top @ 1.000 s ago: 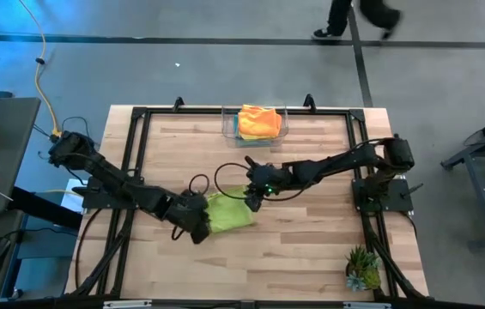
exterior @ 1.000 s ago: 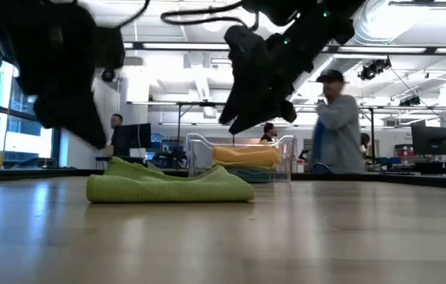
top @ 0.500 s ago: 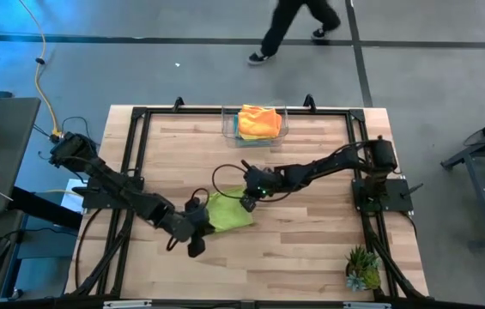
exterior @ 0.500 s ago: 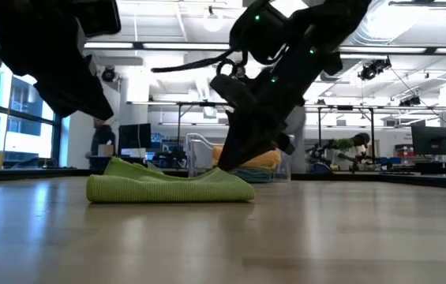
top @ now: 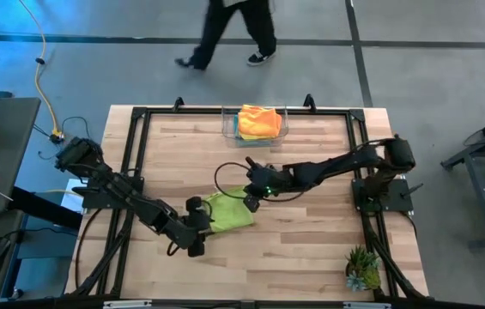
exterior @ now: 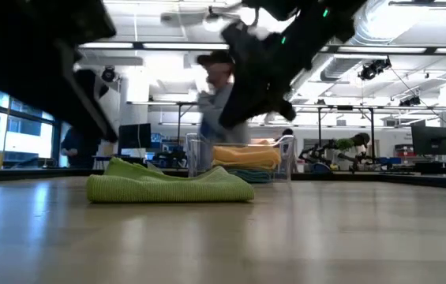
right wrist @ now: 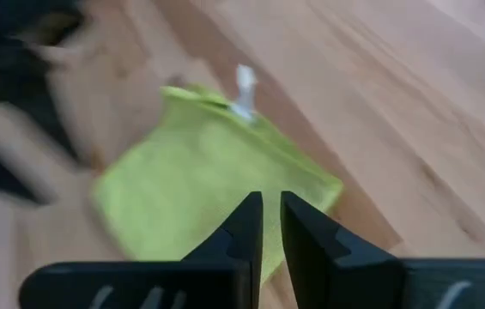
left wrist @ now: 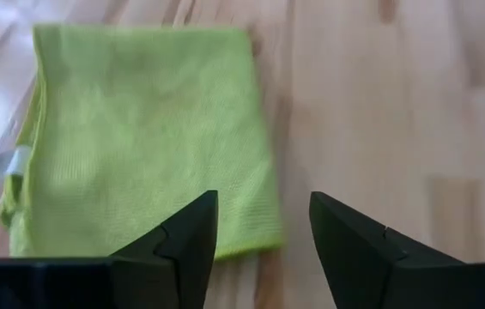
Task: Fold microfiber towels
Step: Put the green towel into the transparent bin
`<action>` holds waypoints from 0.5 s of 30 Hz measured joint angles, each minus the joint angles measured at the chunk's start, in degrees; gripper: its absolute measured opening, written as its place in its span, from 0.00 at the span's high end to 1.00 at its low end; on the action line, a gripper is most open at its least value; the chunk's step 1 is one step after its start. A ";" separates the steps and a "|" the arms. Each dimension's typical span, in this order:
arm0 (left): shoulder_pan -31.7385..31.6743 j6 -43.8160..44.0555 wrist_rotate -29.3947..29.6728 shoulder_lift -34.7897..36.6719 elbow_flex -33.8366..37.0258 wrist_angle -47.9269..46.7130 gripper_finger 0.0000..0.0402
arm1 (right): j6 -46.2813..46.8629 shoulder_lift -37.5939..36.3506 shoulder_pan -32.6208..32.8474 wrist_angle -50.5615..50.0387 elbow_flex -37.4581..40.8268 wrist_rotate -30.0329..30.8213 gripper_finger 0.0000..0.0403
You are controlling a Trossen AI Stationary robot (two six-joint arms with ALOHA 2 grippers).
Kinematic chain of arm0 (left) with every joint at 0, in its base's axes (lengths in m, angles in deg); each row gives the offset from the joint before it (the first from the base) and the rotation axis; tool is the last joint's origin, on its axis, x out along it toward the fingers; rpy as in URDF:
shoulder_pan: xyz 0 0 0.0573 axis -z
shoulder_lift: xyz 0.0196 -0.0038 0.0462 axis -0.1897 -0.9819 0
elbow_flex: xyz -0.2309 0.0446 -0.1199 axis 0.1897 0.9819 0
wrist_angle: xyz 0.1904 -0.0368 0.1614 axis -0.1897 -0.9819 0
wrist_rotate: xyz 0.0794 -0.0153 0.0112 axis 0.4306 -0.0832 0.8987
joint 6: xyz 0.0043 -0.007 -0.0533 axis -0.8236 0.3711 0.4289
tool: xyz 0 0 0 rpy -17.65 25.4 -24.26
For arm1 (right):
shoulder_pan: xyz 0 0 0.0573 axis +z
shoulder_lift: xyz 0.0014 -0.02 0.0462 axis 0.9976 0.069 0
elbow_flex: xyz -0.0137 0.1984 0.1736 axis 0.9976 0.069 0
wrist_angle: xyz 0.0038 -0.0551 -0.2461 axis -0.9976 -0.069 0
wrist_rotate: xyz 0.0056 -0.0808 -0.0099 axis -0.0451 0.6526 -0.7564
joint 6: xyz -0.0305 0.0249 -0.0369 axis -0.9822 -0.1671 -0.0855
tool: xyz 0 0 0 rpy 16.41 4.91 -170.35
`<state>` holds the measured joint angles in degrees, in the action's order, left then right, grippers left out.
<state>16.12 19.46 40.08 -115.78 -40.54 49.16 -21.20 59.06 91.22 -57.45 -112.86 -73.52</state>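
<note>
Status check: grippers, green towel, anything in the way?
Left gripper open, empty, at the lime green towel's edge. Right gripper nearly shut, empty, above the towel. Towel folded, flat on table. Nothing in the way.

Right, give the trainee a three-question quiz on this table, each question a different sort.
1. True or false: the lime towel lies folded on the table.
2. Which pincer is open? A) left B) right
3. Fill in: the orange towel lies in the clear ____.

Key: 1 true; 2 A; 3 bin.
</note>
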 joint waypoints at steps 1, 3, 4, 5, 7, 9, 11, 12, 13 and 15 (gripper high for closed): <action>0.13 -0.07 0.50 -0.86 -0.11 -0.33 0.56 | -0.60 -0.92 0.58 0.09 0.00 0.00 0.91; 0.17 -0.07 1.48 -2.07 -0.91 -0.22 0.56 | -1.67 -2.79 1.71 -0.33 0.00 0.14 0.91; 0.15 -0.07 1.68 -2.84 -1.52 0.19 0.56 | -2.00 -3.62 2.24 -0.28 0.00 0.68 0.91; 0.05 -0.18 1.67 -3.48 -1.88 0.23 0.56 | -2.45 -4.37 2.73 -0.32 0.00 1.42 0.91; -0.07 -1.36 1.57 -4.92 -2.62 -0.37 0.56 | -3.02 -5.74 3.49 -0.36 0.00 3.18 0.91; -0.24 -2.83 1.05 -6.47 -3.57 -0.21 0.56 | -3.32 -6.81 3.86 -0.28 0.00 4.51 0.91; -0.47 -3.75 0.32 -8.07 -4.63 -0.73 0.56 | -3.33 -7.62 3.91 -0.52 0.00 5.23 0.91; -0.48 -4.00 0.29 -8.89 -5.16 -1.17 0.56 | -3.32 -7.91 3.90 -0.72 0.00 5.47 0.91; -0.57 -4.07 0.27 -9.57 -5.74 -1.88 0.56 | -3.33 -8.09 3.89 -0.72 0.00 5.69 0.91; -0.86 -3.94 0.43 -10.76 -6.97 -3.97 0.56 | -3.57 -8.51 3.89 -1.24 0.00 6.17 0.91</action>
<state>15.26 15.52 40.50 -126.54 -47.50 45.19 -24.77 50.55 95.10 -58.69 -112.86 -67.34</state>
